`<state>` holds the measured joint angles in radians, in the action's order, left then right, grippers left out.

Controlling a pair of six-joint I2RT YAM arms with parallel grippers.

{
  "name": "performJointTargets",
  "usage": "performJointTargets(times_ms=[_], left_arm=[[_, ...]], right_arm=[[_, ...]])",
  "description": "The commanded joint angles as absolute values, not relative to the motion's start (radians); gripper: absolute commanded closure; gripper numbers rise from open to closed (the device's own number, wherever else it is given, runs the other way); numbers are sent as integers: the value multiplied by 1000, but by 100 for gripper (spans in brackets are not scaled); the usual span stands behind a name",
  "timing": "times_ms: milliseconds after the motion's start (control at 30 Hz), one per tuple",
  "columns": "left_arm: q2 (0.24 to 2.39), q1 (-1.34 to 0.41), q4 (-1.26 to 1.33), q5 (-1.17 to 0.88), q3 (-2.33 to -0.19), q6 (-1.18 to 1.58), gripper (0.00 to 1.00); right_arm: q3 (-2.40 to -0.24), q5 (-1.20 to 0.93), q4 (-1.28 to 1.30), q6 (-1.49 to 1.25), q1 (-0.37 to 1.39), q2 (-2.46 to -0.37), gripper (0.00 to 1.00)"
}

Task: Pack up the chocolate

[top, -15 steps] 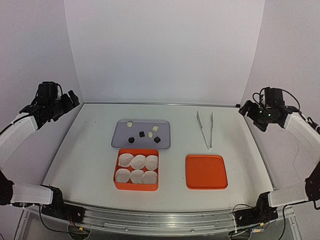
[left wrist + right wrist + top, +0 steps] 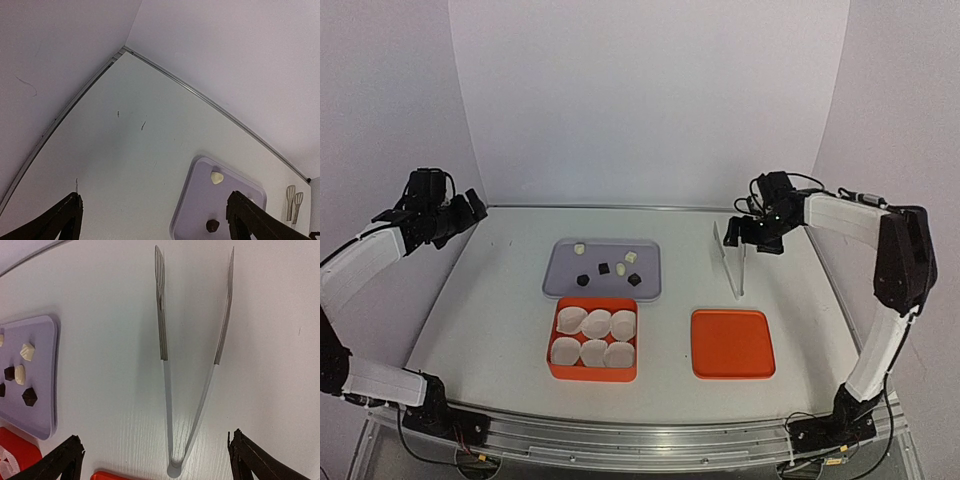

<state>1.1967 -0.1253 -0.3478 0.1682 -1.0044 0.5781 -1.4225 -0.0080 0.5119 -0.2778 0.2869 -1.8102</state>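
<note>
Six small chocolate chunks lie on a lavender tray (image 2: 560,275): three cream-white (image 2: 579,248) and three dark (image 2: 603,268). An orange box (image 2: 592,374) in front of the tray holds six white paper cups (image 2: 595,323). My left gripper (image 2: 470,208) is open and empty, high at the far left; its view shows the tray corner (image 2: 192,200), one white chunk (image 2: 216,177) and one dark chunk (image 2: 212,225). My right gripper (image 2: 737,229) is open and empty above metal tongs (image 2: 739,270). The right wrist view shows the tongs (image 2: 162,330), the tray (image 2: 42,405) and chunks (image 2: 27,351).
A flat orange lid (image 2: 732,343) lies right of the box, in front of the tongs. White walls close the table at the back and sides. The tongs' tips show in the left wrist view (image 2: 294,199). The box corner (image 2: 15,455) shows in the right wrist view.
</note>
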Motion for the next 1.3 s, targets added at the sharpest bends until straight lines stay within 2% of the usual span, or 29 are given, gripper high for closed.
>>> performJointTargets(times_ms=[0, 267, 633, 1033, 1267], left_arm=[[1226, -127, -317, 137, -995, 600, 0], [1253, -127, -307, 143, -974, 624, 0], [1306, -126, -303, 138, -993, 640, 0], [1370, -127, -325, 137, -1026, 653, 0], [1367, -127, -330, 141, -1024, 661, 0]], right_arm=[[-1536, 98, 557, -219, 300, -1941, 2], [-1619, 162, 561, -203, 337, -2105, 2], [-1635, 220, 560, -249, 353, -2207, 10], [-1601, 271, 558, -316, 353, -2249, 25], [-1566, 312, 555, -346, 356, -2244, 44]])
